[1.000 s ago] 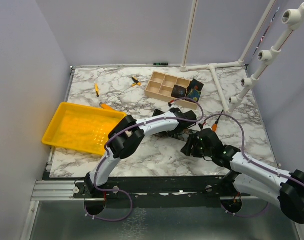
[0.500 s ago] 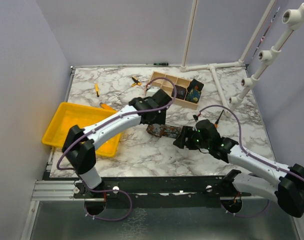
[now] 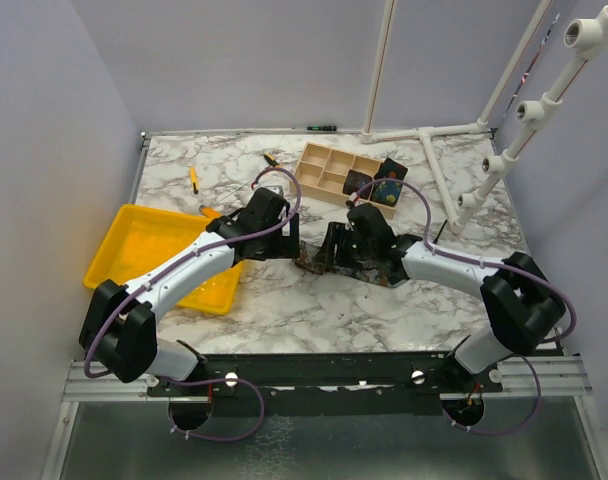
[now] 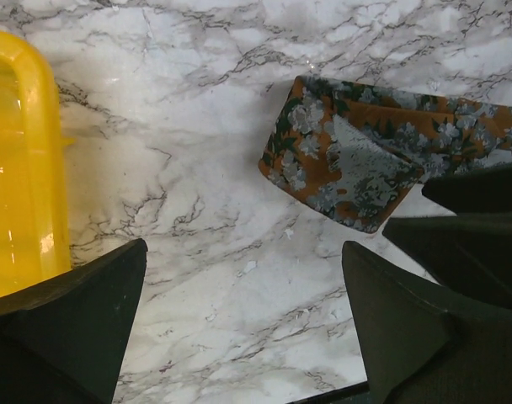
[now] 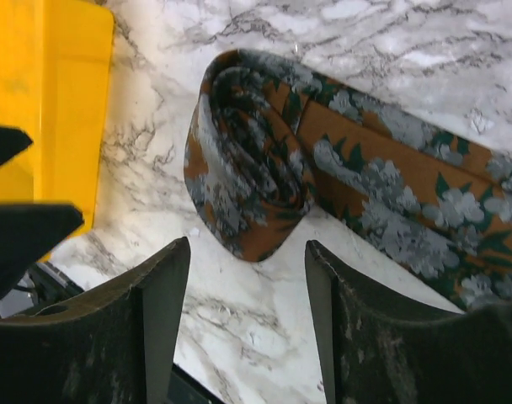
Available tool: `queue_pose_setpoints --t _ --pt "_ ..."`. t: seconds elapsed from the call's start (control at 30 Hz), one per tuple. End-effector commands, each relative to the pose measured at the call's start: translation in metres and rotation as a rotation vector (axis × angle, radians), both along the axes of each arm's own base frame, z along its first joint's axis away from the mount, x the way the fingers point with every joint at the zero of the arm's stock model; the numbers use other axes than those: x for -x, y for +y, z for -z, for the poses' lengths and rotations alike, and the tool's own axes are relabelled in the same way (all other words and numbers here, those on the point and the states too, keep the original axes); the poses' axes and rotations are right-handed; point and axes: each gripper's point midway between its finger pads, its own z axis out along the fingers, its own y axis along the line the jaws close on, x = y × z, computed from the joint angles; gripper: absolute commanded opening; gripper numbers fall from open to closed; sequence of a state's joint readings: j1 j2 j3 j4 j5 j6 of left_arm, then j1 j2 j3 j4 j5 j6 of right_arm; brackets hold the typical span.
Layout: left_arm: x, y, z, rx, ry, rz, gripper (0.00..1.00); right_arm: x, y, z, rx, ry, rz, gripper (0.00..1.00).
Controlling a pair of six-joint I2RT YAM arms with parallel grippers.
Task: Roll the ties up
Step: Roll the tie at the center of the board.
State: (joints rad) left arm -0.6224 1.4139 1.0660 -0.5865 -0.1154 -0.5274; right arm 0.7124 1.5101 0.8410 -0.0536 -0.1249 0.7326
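- A rust-brown floral tie (image 5: 248, 177) lies on the marble desk (image 4: 197, 126), one end wound into a loose, flattish roll and the rest trailing away flat.
- The right claw (image 5: 246, 252) hangs just short of that roll, jaws apart and gripping nothing. The left claw (image 4: 243, 252) gapes wide and empty nearby (yellow tray (image 4: 20, 168) at its flank).
- Rolling looks barely begun. The next move likely calls for pinching the roll and turning it along the strip.
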Motion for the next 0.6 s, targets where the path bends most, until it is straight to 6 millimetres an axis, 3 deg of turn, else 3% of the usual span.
queue_pose_setpoints --t 0.0,0.23,0.57 --pt "0.005 -0.001 -0.005 0.070 -0.033 0.032 0.97 -0.014 0.008 0.010 0.039 0.025 0.018 0.59" --pt "0.024 0.004 0.015 0.098 -0.002 0.046 0.94 -0.019 -0.018 0.041 0.148 0.064 0.080 0.51" --pt "0.035 -0.007 0.029 0.172 0.041 0.068 0.89 -0.018 -0.045 0.057 0.190 0.078 0.112 0.49"
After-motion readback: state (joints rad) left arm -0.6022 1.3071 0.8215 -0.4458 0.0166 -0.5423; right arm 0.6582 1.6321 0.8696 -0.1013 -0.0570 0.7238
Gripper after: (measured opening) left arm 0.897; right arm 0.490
